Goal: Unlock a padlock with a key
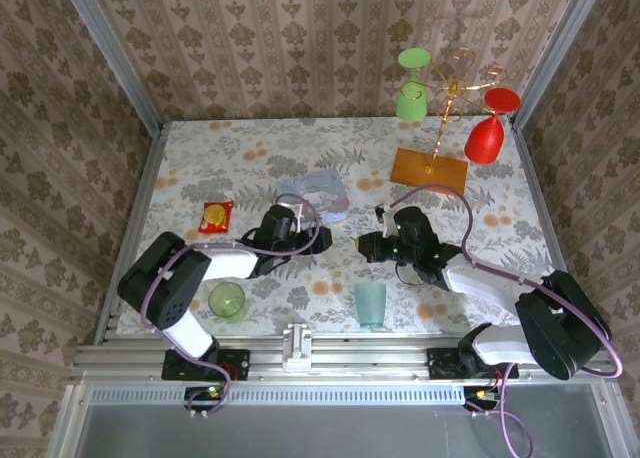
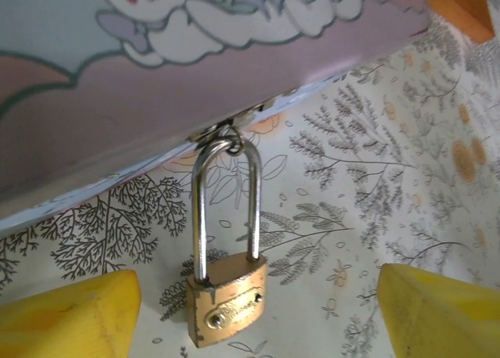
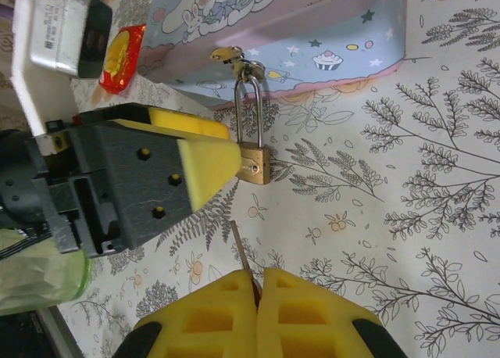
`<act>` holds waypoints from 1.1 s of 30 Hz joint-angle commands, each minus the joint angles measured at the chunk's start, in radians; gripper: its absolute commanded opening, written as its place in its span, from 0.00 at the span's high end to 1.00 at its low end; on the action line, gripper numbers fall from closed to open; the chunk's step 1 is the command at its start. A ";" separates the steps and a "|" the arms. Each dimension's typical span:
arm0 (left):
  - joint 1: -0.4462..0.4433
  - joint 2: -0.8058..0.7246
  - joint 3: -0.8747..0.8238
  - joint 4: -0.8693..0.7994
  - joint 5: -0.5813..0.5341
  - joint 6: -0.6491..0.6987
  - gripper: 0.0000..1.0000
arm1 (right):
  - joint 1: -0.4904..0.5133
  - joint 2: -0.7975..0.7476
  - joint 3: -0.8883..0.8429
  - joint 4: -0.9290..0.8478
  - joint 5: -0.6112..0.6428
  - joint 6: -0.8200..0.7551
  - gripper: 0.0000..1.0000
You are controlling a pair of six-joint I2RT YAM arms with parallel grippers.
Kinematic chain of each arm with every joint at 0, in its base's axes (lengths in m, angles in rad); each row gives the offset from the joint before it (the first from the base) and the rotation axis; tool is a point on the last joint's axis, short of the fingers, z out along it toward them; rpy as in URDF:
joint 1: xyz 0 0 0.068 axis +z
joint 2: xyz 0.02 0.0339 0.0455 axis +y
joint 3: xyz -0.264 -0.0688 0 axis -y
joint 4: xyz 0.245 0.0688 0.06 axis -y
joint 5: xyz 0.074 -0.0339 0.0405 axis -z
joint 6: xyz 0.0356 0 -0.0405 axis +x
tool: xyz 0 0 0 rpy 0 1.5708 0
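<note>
— where's the lock?
— the padlock point(image 2: 226, 307) lies on the table point(image 3: 406, 178), its loop through the hasp of the tin point(image 2: 156, 76). my left gripper point(image 2: 254, 319) is spread wide, one pad on each side of the body, neither touching it.
— and the key?
— the key point(image 3: 241, 252) is pinched by its end in my right gripper point(image 3: 258, 284), which is closed tight on it. the tip points toward the lock but is apart from it.
— what worries you?
— the lock is loose. if i push before my left jaws clamp it, it'll likely swing on the hasp. the thin key could also twist in the pads and miss the slot.
</note>
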 commanded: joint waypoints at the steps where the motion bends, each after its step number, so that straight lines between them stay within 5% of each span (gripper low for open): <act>1: 0.005 0.052 0.032 0.045 0.015 0.033 0.22 | -0.005 -0.020 0.011 -0.027 0.018 -0.022 1.00; 27: 0.010 0.103 -0.029 0.208 0.036 -0.047 0.71 | -0.009 -0.028 -0.033 0.006 0.030 -0.018 1.00; 33: 0.013 0.112 -0.024 0.223 0.035 -0.058 0.73 | -0.009 -0.027 -0.029 0.011 0.027 -0.014 1.00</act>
